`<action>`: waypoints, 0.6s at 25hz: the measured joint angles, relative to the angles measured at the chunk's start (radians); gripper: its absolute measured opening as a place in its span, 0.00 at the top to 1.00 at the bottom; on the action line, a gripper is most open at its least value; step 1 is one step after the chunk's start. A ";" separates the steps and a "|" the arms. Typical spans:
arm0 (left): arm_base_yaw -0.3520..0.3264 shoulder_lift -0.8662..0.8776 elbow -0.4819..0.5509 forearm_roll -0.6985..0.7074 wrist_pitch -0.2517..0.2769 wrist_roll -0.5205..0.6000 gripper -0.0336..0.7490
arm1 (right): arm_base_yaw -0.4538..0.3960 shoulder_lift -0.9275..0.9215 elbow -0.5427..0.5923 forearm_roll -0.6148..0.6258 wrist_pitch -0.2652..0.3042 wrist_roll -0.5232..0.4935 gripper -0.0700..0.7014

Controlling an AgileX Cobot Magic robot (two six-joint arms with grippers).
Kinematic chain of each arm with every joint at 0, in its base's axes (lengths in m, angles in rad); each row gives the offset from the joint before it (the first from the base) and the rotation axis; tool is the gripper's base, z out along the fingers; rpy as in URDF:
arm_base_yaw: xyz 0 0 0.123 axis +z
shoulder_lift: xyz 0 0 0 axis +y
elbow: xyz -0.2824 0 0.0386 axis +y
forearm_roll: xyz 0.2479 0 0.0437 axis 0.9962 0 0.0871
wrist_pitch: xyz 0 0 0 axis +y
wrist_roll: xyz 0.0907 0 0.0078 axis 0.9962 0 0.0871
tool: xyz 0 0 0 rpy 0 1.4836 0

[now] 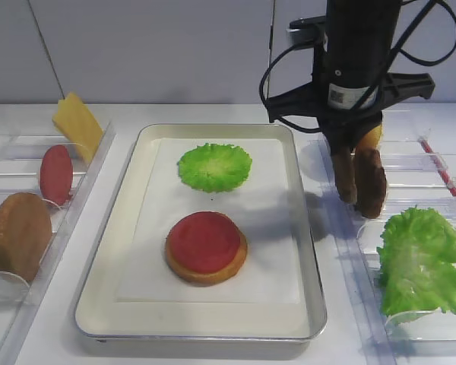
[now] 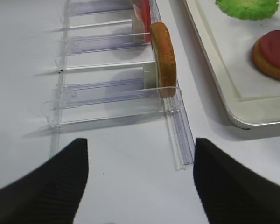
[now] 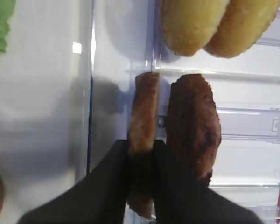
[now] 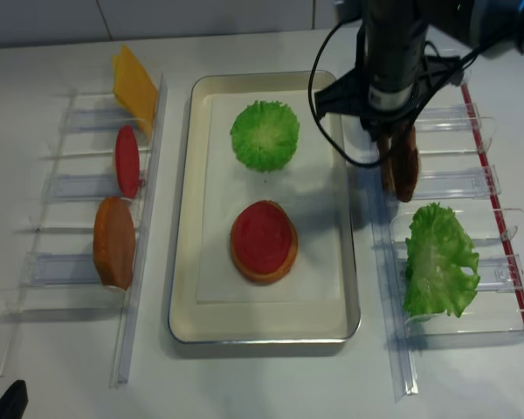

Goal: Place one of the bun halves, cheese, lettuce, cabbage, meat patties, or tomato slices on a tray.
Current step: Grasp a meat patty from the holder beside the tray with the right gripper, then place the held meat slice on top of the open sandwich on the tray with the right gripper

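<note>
Two dark-brown meat patties stand on edge in the clear right rack (image 1: 441, 163). My right gripper (image 3: 141, 151) comes down from above and is shut on the left patty (image 3: 143, 112), one black finger on each flat face. The second patty (image 3: 193, 126) leans just to its right, free. The silver-rimmed tray (image 1: 201, 334) holds a round green cabbage leaf (image 1: 214, 166) and a bun half (image 1: 205, 275) topped with a tomato slice (image 1: 205, 241). My left gripper (image 2: 140, 163) hovers open over bare table, holding nothing.
The left rack (image 2: 107, 93) carries a cheese slice (image 1: 77, 123), a tomato slice (image 1: 55, 173) and a bun half (image 1: 19, 234). Two more bun halves (image 3: 196, 23) stand behind the patties. Ruffled lettuce (image 1: 422, 262) fills the right rack's near end.
</note>
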 joint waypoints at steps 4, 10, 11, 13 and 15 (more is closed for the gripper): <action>0.000 0.000 0.000 0.000 0.000 0.000 0.36 | 0.000 -0.015 -0.009 -0.006 0.002 0.000 0.73; 0.000 0.000 0.000 0.000 0.000 0.000 0.36 | 0.000 -0.115 -0.010 -0.004 0.012 -0.011 0.73; 0.000 0.000 0.000 0.000 0.000 0.000 0.36 | 0.000 -0.138 -0.010 0.006 0.014 -0.015 0.73; 0.000 0.000 0.000 0.000 0.000 0.000 0.36 | 0.000 -0.179 -0.010 0.035 0.018 -0.038 0.73; 0.000 0.000 0.000 0.000 0.000 0.000 0.36 | 0.000 -0.227 -0.007 0.058 0.020 -0.053 0.73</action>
